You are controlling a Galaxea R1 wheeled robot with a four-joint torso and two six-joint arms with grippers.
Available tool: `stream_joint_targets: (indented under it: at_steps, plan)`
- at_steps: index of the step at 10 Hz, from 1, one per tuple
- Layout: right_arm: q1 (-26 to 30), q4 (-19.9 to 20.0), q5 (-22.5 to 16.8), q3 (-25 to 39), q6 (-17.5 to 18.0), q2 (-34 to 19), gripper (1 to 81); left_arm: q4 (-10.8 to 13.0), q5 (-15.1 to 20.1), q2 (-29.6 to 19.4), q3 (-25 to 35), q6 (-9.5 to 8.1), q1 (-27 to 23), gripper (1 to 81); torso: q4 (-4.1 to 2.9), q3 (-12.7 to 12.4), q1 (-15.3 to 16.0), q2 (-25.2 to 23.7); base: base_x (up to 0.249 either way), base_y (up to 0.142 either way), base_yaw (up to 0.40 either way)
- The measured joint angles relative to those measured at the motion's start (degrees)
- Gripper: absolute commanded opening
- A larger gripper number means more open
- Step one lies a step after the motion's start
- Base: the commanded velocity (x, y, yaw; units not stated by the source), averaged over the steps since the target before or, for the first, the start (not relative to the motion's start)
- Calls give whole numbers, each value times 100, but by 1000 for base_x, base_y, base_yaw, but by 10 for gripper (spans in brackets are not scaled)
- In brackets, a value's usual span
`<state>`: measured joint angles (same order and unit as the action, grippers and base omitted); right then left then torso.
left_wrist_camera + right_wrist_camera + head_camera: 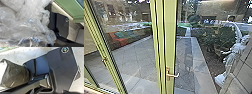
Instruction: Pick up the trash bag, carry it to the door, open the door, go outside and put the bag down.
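Crumpled clear trash bag (28,25), left wrist view | green-framed door (170,37) ahead, lever handle (173,75) | both hands: can't tell

Post (170,37): in the middle, before the paving
Handle (172,75): on the post, low down
Paving (131,61): beyond the glass, both sides of the post
Ledge (201,67): right, between paving and bushes (224,36)

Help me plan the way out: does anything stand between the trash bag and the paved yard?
Yes: the glazed door, apparently shut, stands ahead with its handle, between the trash bag and the paved yard.
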<state>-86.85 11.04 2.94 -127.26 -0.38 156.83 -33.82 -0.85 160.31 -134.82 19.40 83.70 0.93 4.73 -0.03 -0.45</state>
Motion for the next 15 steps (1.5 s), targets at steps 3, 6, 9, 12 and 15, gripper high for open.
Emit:
stream_joint_targets:
  at_steps: [3,6,9,12,15]
  plan:
    - [29,0,-11,0,-2,1,811,2,11,2,0,-2,-29,10,0,0,8,-2,85,0,0]
    - [18,0,-2,-2,-2,4,811,0,0,0,0,0,-21,10,0,0,10,0,28,0,0]
    - [-39,0,6,27,0,-22,811,-2,-2,-2,0,0,-13,10,0,0,8,0,0,0,0]
    - [-72,0,26,672,0,-347,811,-2,9,-16,0,-7,-21,10,0,0,8,0,0,0,0]
    - [-20,0,52,2007,2,-1028,811,-2,17,-41,0,-11,-18,10,0,0,8,0,0,0,0]
